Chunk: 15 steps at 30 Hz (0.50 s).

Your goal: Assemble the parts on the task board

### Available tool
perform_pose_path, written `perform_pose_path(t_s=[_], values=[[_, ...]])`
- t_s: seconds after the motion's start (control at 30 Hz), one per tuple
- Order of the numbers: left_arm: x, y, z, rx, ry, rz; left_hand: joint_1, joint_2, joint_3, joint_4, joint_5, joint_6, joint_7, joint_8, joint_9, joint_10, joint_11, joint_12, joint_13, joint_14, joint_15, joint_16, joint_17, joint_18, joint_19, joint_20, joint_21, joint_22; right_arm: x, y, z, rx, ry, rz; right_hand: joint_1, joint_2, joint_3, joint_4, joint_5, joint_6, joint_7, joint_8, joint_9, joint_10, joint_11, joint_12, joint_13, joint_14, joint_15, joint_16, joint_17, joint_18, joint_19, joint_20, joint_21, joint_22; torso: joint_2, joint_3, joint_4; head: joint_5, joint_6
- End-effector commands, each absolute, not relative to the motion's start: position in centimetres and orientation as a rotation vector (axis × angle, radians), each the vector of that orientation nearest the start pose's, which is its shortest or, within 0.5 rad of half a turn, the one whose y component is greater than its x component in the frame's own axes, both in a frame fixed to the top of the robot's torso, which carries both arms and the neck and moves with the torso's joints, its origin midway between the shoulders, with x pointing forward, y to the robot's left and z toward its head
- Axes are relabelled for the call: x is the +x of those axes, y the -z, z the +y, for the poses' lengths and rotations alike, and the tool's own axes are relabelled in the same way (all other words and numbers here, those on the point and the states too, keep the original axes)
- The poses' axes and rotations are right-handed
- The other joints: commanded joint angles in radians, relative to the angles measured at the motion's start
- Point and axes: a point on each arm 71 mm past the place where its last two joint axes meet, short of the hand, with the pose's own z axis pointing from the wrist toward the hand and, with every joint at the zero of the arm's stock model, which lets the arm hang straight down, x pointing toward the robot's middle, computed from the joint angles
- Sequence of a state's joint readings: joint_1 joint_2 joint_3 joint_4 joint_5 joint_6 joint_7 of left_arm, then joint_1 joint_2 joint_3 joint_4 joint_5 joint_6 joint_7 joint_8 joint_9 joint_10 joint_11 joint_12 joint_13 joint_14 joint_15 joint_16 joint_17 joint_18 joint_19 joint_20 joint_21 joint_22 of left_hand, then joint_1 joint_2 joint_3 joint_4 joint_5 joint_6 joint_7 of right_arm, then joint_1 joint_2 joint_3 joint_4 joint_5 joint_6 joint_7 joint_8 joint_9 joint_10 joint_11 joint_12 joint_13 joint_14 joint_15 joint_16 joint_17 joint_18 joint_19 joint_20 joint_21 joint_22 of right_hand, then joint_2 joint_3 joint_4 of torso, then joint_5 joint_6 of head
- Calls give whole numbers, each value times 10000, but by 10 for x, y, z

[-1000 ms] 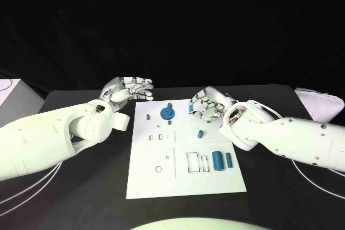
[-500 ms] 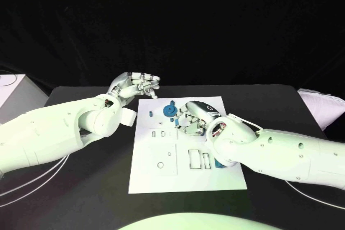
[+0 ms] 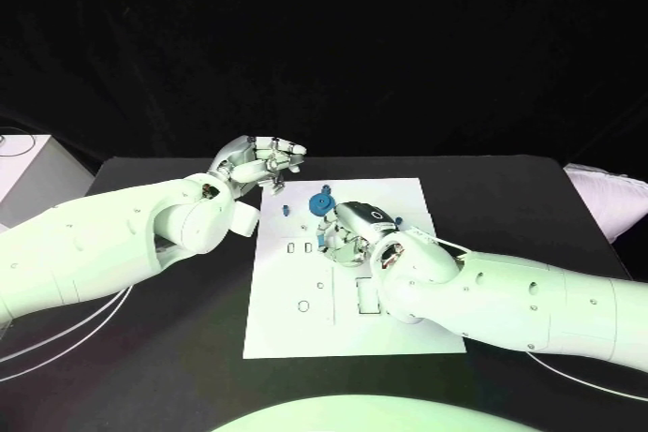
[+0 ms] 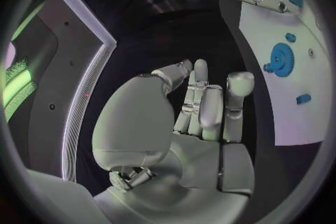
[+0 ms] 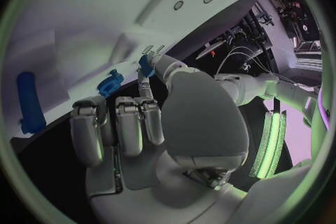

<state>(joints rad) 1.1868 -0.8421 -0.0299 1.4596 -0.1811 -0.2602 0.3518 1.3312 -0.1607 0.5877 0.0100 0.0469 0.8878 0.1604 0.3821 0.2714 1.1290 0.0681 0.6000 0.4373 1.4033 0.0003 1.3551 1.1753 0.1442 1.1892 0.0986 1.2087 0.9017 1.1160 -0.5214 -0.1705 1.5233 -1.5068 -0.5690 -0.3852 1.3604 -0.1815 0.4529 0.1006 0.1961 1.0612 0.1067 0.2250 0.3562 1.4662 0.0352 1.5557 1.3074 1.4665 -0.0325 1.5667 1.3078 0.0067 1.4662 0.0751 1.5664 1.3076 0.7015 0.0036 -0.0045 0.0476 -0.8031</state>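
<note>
The white task board (image 3: 290, 329) lies mid-table. On its far part sit a blue gear (image 3: 320, 203) and a small blue peg (image 3: 287, 210). My right hand (image 3: 354, 235) hovers low over the board's middle with its fingers curled. In the right wrist view, thumb and one finger pinch a small blue part (image 5: 145, 64) close to two small slots. Another blue piece (image 5: 112, 83) and a blue cylinder (image 5: 27, 101) lie on the board nearby. My left hand (image 3: 257, 160) is raised off the board's far left corner, fingers curled in and holding nothing (image 4: 203, 106).
A white box (image 3: 27, 170) stands at the table's left edge, and a pale cloth (image 3: 614, 193) lies at its right edge. White cables run along the table under both arms. My right forearm (image 3: 513, 296) covers the board's near right part.
My right hand has swung from the board's far right edge leftward to over its middle. The left hand stays curled in about the same place. The camera view shifted slightly.
</note>
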Motion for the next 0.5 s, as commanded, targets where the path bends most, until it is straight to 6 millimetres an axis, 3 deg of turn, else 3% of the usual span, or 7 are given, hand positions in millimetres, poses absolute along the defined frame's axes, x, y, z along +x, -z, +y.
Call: perform_pose_path(t_s=[0.03,0.17,0.27,0.5], values=[[497,186,218,-9194,14809,15559,-160,-47,172,-30,37,-89,-49,166,43,-18,-29,547,345,457,-24,589,948,-273,523,-10,686,970,432,250,-54,-904,-7085,16485,-135,11,30,12,52,-25,-24,287,251,869,-85,-50,2451,996,-81,-26,2430,-67,1046,-93,44,2632,7,1,5,6,-18],[497,187,216,-9026,14794,15816,-332,-56,274,-57,32,-152,-80,395,104,-108,-50,1453,937,943,-39,1247,2098,-481,1136,-23,1456,2148,432,256,-51,-944,-7027,16591,-144,5,29,13,51,-28,-23,289,251,873,-84,-46,2455,996,-81,-27,2429,-67,1046,-93,44,2632,6,3,15,18,-52],[496,188,215,-8886,14780,15993,-422,-40,287,-52,33,-189,-95,539,142,-165,-62,1973,1278,1138,-47,1496,2572,-580,1428,-30,1787,2686,432,259,-51,-954,-6953,16645,-144,5,29,13,51,-28,-23,289,251,873,-84,-46,2455,996,-81,-27,2429,-67,1046,-93,44,2632,6,7,15,29,-80],[496,189,214,-8777,14770,16197,-522,-44,270,-9,33,-240,-92,613,158,-225,-57,2223,1444,1189,-42,1562,2700,-607,1499,-29,1891,2839,432,261,-50,-959,-6897,16681,-163,-6,31,15,51,-32,-24,297,253,875,-84,-44,2457,995,-81,-28,2425,-67,1046,-93,44,2632,10,3,13,51,-121]])
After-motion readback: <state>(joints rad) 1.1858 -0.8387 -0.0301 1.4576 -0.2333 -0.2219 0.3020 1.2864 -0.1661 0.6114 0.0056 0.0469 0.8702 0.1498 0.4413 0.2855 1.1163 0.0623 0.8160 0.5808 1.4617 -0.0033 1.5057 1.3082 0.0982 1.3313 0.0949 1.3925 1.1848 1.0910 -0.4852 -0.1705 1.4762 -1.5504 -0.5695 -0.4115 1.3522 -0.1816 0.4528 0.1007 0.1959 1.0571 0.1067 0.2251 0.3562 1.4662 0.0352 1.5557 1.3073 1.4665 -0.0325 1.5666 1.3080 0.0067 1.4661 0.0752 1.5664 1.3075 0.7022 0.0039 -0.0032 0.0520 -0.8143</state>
